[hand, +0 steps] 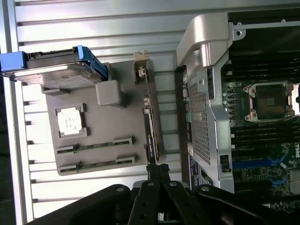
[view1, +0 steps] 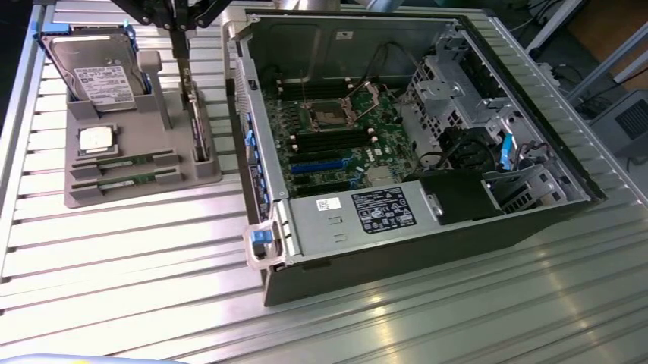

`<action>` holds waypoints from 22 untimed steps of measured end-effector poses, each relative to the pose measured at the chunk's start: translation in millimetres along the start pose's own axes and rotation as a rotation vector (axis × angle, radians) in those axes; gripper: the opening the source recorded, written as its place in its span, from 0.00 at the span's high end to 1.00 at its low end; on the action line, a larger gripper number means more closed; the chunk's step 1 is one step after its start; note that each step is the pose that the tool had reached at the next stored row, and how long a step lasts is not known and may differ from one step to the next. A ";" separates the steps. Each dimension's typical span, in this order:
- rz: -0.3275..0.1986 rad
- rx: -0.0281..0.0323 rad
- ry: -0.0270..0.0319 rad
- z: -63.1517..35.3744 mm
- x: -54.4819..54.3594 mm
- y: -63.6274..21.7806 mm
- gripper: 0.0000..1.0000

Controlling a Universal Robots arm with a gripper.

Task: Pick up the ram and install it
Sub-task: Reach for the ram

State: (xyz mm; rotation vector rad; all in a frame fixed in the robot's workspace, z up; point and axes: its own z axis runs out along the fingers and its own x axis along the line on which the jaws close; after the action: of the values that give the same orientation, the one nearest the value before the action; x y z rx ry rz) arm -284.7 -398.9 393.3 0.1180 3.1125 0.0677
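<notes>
The ram stands on edge in a slot of the grey tray, a second stick just beside it. The tool, fingers together and empty, hangs above the tray, near its upright card. Labels on the hard drive and the open computer case are unreadable. The worktop is ribbed metal.

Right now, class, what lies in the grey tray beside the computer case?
A hard drive, a silver processor chip, two ram sticks and an upright expansion card. The sticks' lower edges sit hidden in their slots; the drive covers the tray beneath it.
</notes>
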 end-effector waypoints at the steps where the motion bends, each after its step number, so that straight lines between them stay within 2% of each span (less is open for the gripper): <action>1: 0.000 0.0000 0.0000 0.0 0.9 -0.1 0.90; 8: 0.000 0.0000 0.0000 -0.2 7.2 -0.5 0.90; 22: 0.000 0.0000 0.0000 -0.7 27.0 -2.0 0.90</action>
State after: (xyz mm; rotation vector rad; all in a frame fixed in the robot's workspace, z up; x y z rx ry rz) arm -311.8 -398.9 393.3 0.1180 3.1125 0.0676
